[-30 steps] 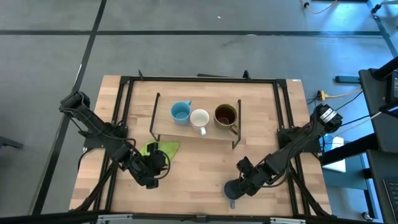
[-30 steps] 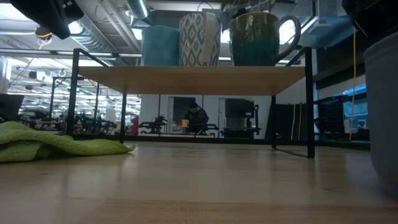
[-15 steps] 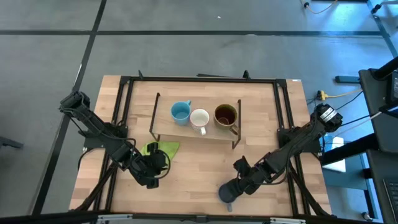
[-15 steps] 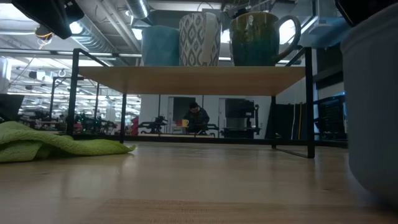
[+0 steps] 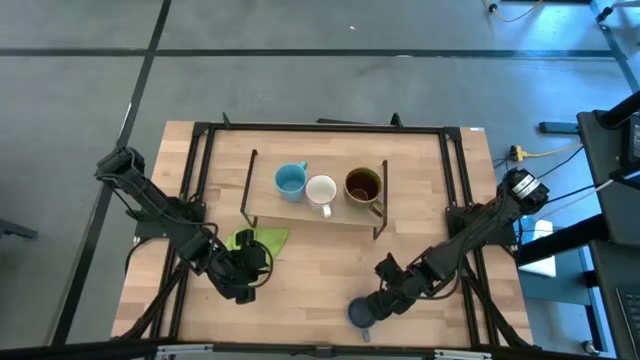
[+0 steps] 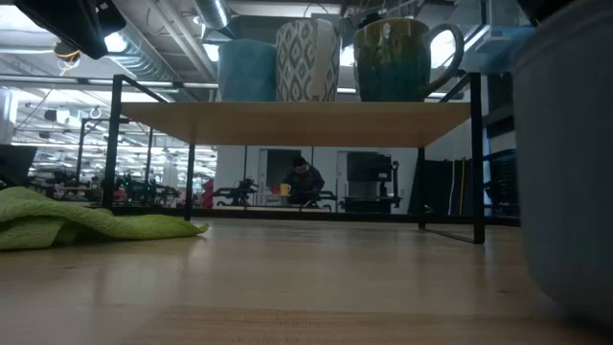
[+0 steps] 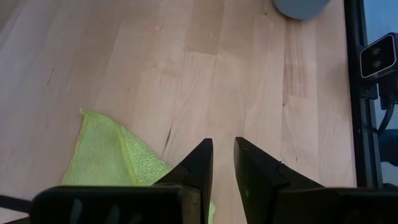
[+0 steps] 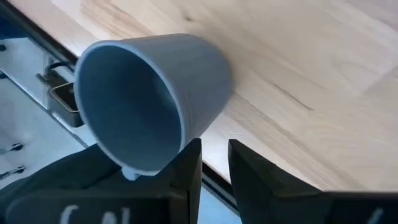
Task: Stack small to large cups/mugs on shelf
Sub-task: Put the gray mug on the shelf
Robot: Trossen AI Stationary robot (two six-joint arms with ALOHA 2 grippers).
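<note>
The grey-blue mug (image 5: pixel 359 315) stands on the table near its near edge; it also shows in the right wrist view (image 8: pixel 149 102) and in the low view (image 6: pixel 570 163). My right gripper (image 5: pixel 378 304) is part open beside it. The light blue mug (image 5: pixel 290 180), the white mug (image 5: pixel 321 190) and the brown mug (image 5: pixel 363 185) stand in a row on the shelf (image 5: pixel 300 212). My left gripper (image 5: pixel 255 270) is part open and empty well above the table, next to the green cloth (image 5: pixel 257 240). My right gripper touches the grey-blue mug with the outer side of one finger (image 8: pixel 189 163), which lies against the mug's rim and wall (image 8: pixel 181 140). The fingers come slanting down from the table's right side. The mug stands with its base on the table, mouth up.
The green cloth (image 7: pixel 118 162) lies crumpled on the table in front of the shelf's left end. The shelf's black wire legs (image 6: pixel 476 163) stand on the table. A black frame rail (image 5: pixel 470 200) runs along each table side. Bare wood lies between cloth and mug.
My right gripper has gone toward the table's left and near edges, and the grey-blue mug has slid along the table with it, staying upright. The mug now fills more of the low view's right side.
</note>
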